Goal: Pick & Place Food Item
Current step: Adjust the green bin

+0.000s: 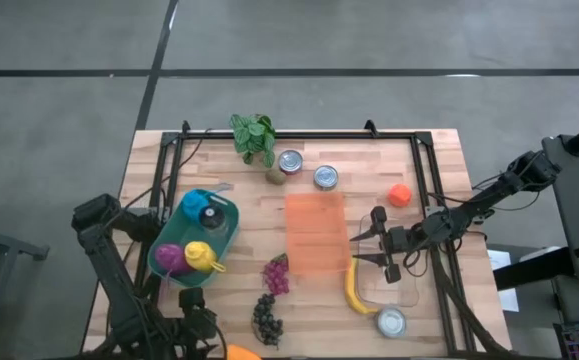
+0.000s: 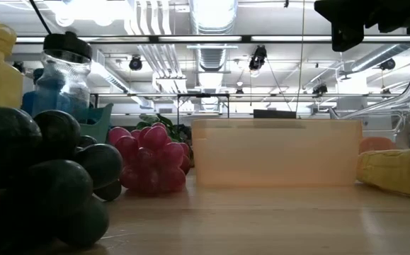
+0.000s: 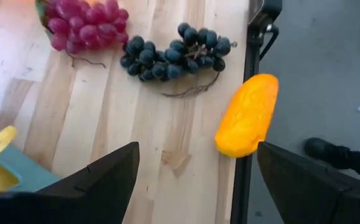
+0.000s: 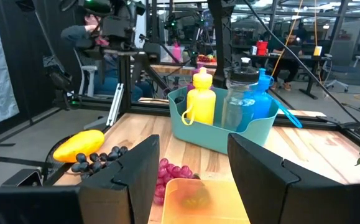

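The right gripper (image 1: 369, 247) hovered part-open and empty beside the banana (image 1: 355, 290), seemingly lining up a pick, while the left gripper (image 3: 195, 180) moved spread wide.

Wooden table (image 1: 229, 160) carries teal bin (image 1: 224, 232), orange container (image 1: 314, 232), three cans (image 1: 290, 162), potted plant (image 1: 255, 137). Also red grapes (image 1: 277, 275), dark grapes (image 1: 267, 317), banana (image 1: 356, 293), orange ball (image 1: 399, 195).

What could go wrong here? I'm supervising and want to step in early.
The right claw hangs open between the orange container and the banana; coming down, it may strike the container's wall. The mango lies at the table's edge, so a nudge from the left claw could tip it off.
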Robot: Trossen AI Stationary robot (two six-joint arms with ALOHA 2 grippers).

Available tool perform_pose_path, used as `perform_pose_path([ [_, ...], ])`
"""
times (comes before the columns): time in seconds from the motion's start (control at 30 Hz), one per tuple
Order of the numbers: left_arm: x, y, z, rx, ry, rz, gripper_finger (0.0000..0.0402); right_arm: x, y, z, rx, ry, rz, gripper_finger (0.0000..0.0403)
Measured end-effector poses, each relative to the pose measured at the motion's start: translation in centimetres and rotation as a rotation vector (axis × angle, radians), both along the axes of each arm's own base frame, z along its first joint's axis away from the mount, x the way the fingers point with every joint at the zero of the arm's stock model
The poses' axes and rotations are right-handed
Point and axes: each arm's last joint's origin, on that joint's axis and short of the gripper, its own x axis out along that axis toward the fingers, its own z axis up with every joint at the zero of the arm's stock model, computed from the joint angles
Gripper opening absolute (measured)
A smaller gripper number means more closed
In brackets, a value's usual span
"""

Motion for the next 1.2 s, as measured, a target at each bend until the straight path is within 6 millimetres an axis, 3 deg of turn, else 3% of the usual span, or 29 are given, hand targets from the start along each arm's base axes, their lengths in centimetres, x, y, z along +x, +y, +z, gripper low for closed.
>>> perform_pose_path([
  [0.17, -0.5, 0.9, 1.2, 0.007, -0.039, 0.019, 0.0330, 0.0, 0.0, 0.0, 0.000, 0.000, 0.000, 0.0189],
  [0.47, -1.4, -0.1, 1.4, 0.006, -0.100, -0.022, 0.0330, 0.0, 0.0, 0.0, 0.000, 0.000, 0.000, 0.0189],
  [0.73, -1.1, -1.9, 0.7, -0.008, -0.138, -0.139, 0.0331, 0.0, 0.0, 0.0, 0.000, 0.000, 0.000, 0.0189],
  [1.0, -1.3, -3.6, 1.3, -0.052, -0.280, -0.219, 0.0331, 0.0, 0.0, 0.0, 0.000, 0.000, 0.000, 0.0189],
  [1.2, -3.5, -4.8, 1.0, 0.032, -0.424, -0.189, 0.0331, 0.0, 0.0, 0.0, 0.000, 0.000, 0.000, 0.0189],
])
